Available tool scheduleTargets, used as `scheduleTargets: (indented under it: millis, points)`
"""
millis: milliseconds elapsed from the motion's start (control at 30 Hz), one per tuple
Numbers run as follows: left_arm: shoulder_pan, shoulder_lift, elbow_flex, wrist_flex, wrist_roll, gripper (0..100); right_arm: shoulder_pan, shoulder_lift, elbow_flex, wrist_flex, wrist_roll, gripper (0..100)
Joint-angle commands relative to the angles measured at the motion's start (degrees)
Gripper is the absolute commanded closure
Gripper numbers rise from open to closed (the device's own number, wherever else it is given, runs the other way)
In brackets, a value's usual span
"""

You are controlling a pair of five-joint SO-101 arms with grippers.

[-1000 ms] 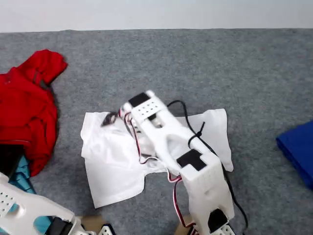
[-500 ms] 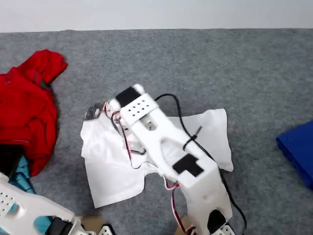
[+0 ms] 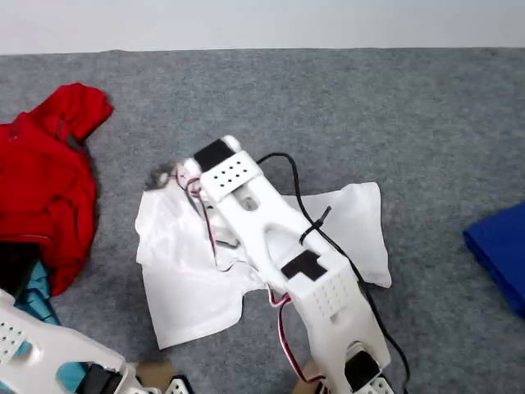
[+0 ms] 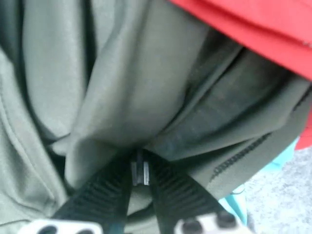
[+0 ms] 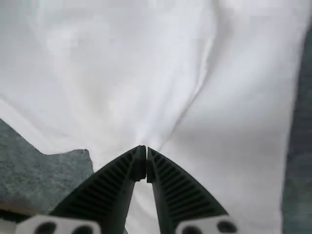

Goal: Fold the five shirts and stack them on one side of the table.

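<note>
Table (image 3: 369, 107), grey-carpeted: white shirt (image 3: 184, 279) lies crumpled at its centre, and your right arm (image 3: 271, 234) has swung its wrist toward that shirt's far left corner over the last second, right gripper (image 5: 141, 158) shut and empty above the white cloth, and the fold looks not finished. Left gripper (image 4: 140, 168): jaws closed on a gather of olive shirt (image 4: 122, 73) beside the red shirt (image 3: 41, 180) at the table's left edge, arm unmoved. Writing, brands, labels: none you could read.
</note>
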Motion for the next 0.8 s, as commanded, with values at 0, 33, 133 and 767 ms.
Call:
scheduleTargets:
  millis: [0, 33, 133, 767]
  points:
    - [0.35, -0.79, -0.40, -0.09, -0.35, 100, -2.59, -4.88, -5.63, 1.80, -0.26, 98.8]
    - [0.35, -0.79, -0.48, -0.09, -0.35, 100, -2.95, -4.53, -6.15, 1.27, -0.18, 98.8]
    - [0.26, -0.79, -0.48, -0.18, -0.35, 100, -3.12, -2.77, -6.68, -1.89, -0.18, 98.8]
    - [-0.18, -0.79, -0.48, -0.18, -0.44, 100, -4.00, 1.54, -8.79, 0.13, -0.44, 98.8]
